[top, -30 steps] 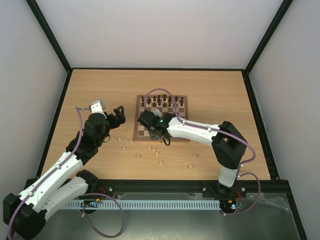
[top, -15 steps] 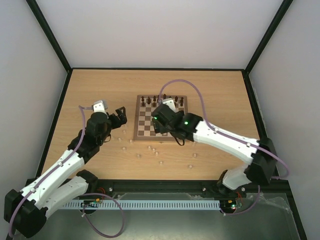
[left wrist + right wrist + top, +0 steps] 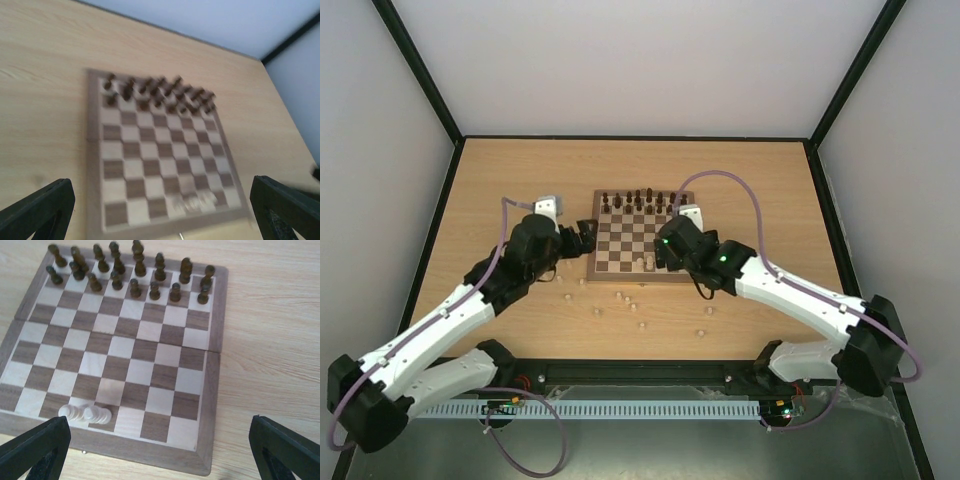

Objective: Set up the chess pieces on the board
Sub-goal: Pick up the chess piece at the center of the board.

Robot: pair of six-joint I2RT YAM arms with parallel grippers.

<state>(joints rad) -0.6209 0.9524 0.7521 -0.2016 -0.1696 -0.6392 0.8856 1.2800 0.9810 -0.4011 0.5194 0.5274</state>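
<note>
Two or three pale chess pieces (image 3: 85, 414) sit close together on the near row of the board (image 3: 165, 352), which lies mid-table, dark pieces (image 3: 135, 270) filling its far two rows; more pale pieces (image 3: 643, 325) lie loose on the table (image 3: 270, 315) just before its near edge. Right gripper (image 3: 157, 440) over the board's right side, left gripper (image 3: 160, 200) at its left edge, both with jaws wide apart, empty

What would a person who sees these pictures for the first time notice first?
The board lies in the middle of the table, with dark brown pieces standing in its two far rows. Only a few pale chess pieces sit close together on its near row, while loose pale pieces are scattered on the table in front of it.
</note>
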